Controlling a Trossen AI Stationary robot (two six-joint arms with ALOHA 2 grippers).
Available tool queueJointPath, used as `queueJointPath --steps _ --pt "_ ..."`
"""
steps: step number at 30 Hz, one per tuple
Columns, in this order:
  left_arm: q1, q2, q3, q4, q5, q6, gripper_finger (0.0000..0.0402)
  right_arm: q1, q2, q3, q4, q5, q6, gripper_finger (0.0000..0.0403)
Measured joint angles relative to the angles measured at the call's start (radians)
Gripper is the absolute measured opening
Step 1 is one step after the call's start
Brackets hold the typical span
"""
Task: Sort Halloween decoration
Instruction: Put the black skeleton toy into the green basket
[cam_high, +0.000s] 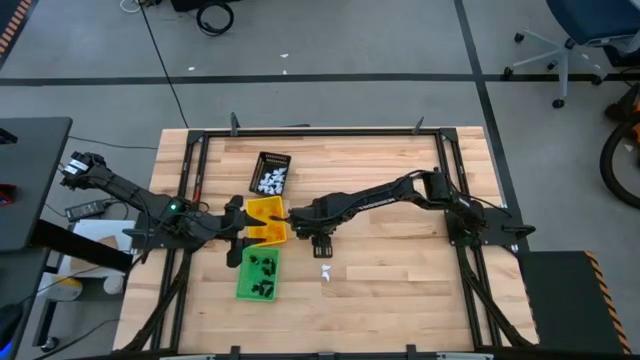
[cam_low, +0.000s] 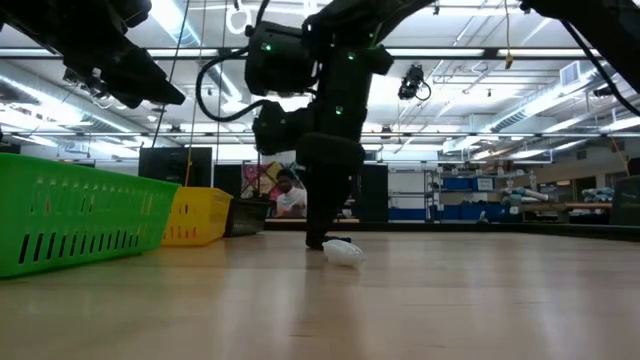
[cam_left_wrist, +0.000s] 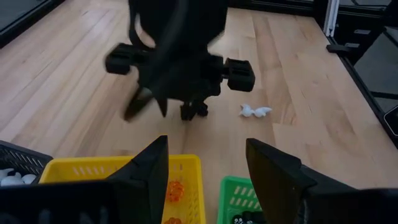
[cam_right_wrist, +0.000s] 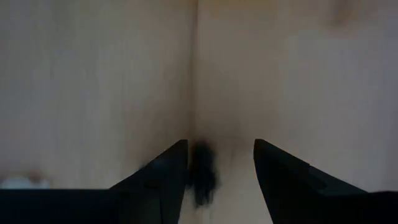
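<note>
In the right wrist view we see only a smeared black trinket (cam_right_wrist: 202, 173) between the right gripper (cam_right_wrist: 220, 163) fingers; its shape is lost to blur. The white trinket (cam_high: 326, 272) on the bench (cam_high: 400, 290) is too small to identify. In the low view the green tray (cam_low: 70, 215) is cut off by the picture's edge. The left gripper (cam_left_wrist: 208, 165) hides part of the yellow tray (cam_left_wrist: 93, 169).

I am seeing three trays (cam_high: 271, 172), one white trinket (cam_high: 326, 272) lying loose on my table (cam_high: 400, 280), and perhaps one black trinket (cam_right_wrist: 201, 173).
</note>
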Motion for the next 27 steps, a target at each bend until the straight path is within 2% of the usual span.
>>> queueJointPath --steps 4,10,13,22,27 --pt "0.0 0.0 0.0 0.001 0.0 0.0 0.0189 0.0 -0.005 -0.053 0.037 -0.022 0.026 0.0188" --pt "0.0 0.0 0.0 0.006 0.0 0.001 0.0189 0.003 -0.005 -0.055 0.029 -0.01 0.037 0.0176" --pt "0.0 0.0 0.0 0.006 0.0 0.0 0.0189 0.008 -0.005 -0.051 0.026 0.011 0.02 0.0151" --pt "0.0 0.0 0.0 0.006 0.0 0.0 0.0189 0.014 -0.005 -0.051 0.03 0.016 0.005 0.0043" --pt "0.0 0.0 0.0 0.006 0.0 0.0 0.0189 0.014 -0.004 -0.044 0.027 0.019 0.004 0.0028"
